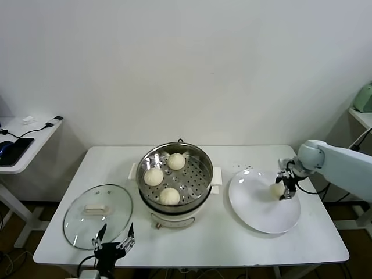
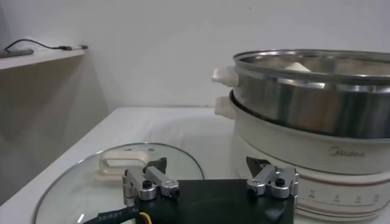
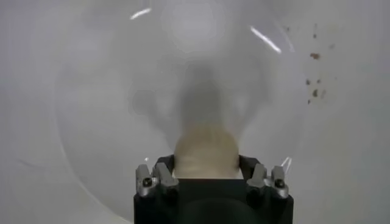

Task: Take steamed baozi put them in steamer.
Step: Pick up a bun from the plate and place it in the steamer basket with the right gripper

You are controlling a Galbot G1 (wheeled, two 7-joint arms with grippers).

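The steamer (image 1: 201, 164) stands mid-table with three steamed baozi on its perforated tray (image 1: 176, 161) (image 1: 154, 176) (image 1: 170, 196). A fourth baozi (image 1: 276, 189) lies on the white plate (image 1: 261, 212) to the right. My right gripper (image 1: 285, 189) is down on the plate, its fingers pressed against both sides of that baozi (image 3: 206, 149); the right gripper (image 3: 206, 162) is shut on it. My left gripper (image 1: 115, 233) hangs open and empty at the table's front edge, over the near rim of the glass lid. The left wrist view shows the left gripper (image 2: 207, 163) in front of the steamer (image 2: 304, 103).
The glass lid (image 1: 81, 224) with its cream handle lies flat to the left of the steamer (image 2: 79, 189). A side table (image 1: 26, 136) with a dark device and cables stands far left. Small crumbs (image 1: 241, 167) dot the table behind the plate.
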